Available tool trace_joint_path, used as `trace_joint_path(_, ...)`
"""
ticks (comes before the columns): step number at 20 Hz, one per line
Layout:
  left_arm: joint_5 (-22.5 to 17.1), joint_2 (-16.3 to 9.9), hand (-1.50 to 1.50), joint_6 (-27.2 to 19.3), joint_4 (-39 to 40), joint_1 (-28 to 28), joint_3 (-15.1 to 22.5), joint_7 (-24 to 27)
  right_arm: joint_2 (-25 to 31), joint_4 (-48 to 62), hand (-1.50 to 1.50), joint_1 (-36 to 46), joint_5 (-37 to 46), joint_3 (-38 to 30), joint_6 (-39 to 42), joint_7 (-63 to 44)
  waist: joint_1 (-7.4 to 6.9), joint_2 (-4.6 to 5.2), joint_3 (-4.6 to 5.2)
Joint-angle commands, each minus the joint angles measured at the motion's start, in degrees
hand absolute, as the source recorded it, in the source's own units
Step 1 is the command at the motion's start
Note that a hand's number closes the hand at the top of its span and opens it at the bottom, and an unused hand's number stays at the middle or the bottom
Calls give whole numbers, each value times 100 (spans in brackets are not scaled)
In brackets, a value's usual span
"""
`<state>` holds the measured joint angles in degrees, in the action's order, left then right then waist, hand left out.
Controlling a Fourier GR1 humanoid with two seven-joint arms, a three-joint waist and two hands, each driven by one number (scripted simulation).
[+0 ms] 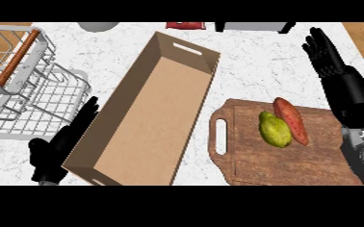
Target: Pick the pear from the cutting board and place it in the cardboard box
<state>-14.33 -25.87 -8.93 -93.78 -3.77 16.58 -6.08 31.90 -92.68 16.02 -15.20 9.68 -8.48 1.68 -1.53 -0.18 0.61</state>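
Observation:
A yellow-green pear (274, 130) lies on the wooden cutting board (313, 166) at the lower right, touching an orange-red sweet potato (292, 120) on its right side. The long open cardboard box (146, 120) runs diagonally through the middle, with nothing inside. My right hand (326, 53) is at the right edge, beyond the board, fingers straight and pointing away, holding nothing. At the lower left my left hand (62, 142) rests open beside the box's near-left wall.
A white wire basket (35, 94) with a wooden handle stands at the left. Along the far edge sit a grey round object (98, 26), a red item (186, 25) and a grey-black object (256, 26). White speckled counter lies between box and board.

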Motion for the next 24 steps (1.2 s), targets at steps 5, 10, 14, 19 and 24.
trace_joint_path(5,748,-676,0,-685,195,218,-715,45,-1335,584,-150,-573,-2572,-25,1539,23,-144,178,-188)
trace_joint_path(10,985,-732,0,-989,461,276,-771,-72,-370,998,-150,-1072,-991,729,2882,1607,-36,179,-130)
trace_joint_path(14,1106,-709,0,-1126,434,292,-676,-100,-1048,1646,-150,-1428,-2539,373,3718,1881,-34,233,-157)
trace_joint_path(19,1193,-721,0,-1217,471,380,-630,-167,-617,2609,-150,-1012,-2474,-124,4976,2707,-108,185,-125)
trace_joint_path(24,1227,-680,0,-1279,473,490,-543,-211,209,2854,-150,-489,-1190,-129,5253,3066,-143,156,-114)
